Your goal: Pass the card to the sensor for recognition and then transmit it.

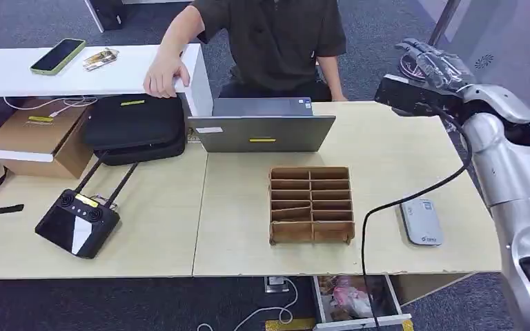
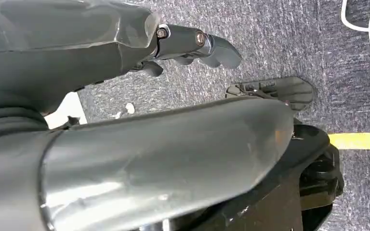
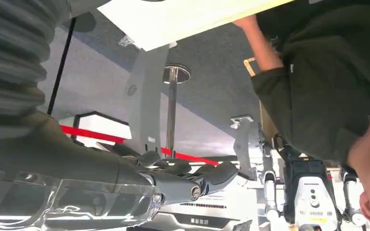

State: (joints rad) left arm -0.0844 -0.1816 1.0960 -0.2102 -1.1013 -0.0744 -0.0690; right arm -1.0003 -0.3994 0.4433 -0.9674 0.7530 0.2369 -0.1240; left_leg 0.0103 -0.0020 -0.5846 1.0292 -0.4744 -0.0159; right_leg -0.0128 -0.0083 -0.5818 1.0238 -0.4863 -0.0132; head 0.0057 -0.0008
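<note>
The right hand (image 1: 433,61) is up high past the far right corner of the table (image 1: 386,148), fingers stretched out nearly straight, holding nothing. The grey sensor (image 1: 421,221) lies on the table, well below the hand. The left hand (image 2: 192,45) hangs over carpet, holding nothing.
</note>
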